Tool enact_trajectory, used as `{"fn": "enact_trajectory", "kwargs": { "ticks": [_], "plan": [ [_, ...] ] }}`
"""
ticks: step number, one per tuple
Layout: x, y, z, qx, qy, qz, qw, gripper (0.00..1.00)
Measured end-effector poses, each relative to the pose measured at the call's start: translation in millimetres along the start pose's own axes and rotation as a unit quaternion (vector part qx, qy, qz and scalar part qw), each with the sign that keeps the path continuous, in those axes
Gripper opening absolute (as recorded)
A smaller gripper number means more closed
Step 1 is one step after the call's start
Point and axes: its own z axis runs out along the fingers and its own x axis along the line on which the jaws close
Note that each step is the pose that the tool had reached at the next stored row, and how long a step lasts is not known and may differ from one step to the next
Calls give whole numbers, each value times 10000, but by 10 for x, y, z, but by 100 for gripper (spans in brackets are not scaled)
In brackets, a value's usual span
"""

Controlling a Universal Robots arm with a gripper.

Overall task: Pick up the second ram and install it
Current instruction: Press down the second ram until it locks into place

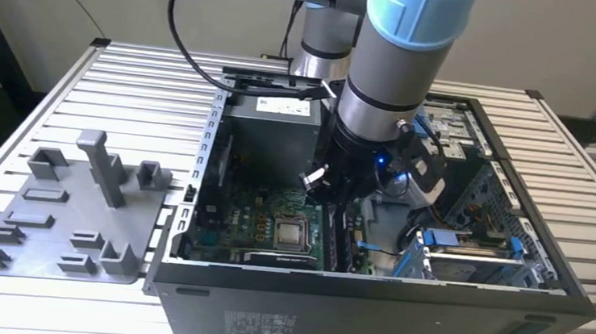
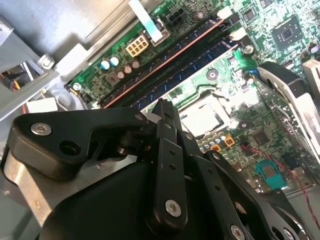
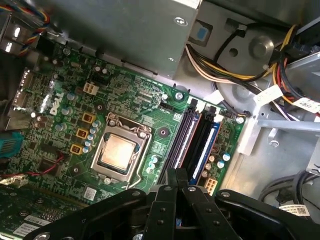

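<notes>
hand (image 1: 318, 187): down inside the open case, fingers pressed together, nothing pinched
fixture plate (image 1: 61, 215): exterior view, 9 o'clock of case
ram slots (image 3: 196, 141): first wrist view, beside CPU socket (image 3: 120, 153)

A robotics lab or test workshop. An open desktop computer case (image 1: 373, 303) lies on a ribbed metal workbench (image 1: 144, 81), with an industrial robot arm (image 1: 394, 62) reaching into it. Beside the case, on the exterior view's left, sits a grey plastic fixture plate (image 1: 67, 220).
</notes>
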Motion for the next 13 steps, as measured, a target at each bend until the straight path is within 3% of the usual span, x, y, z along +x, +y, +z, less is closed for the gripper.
{"fn": "enact_trajectory", "kwargs": {
  "ticks": [7, 11, 13],
  "plan": [
    [0, 0, 0, -62, -39, -246, 9997, 11],
    [0, 0, 1, -6, -184, -397, 9990, 11],
    [2, 1, 2, 5, -211, -462, 9987, 11]
  ]
}}
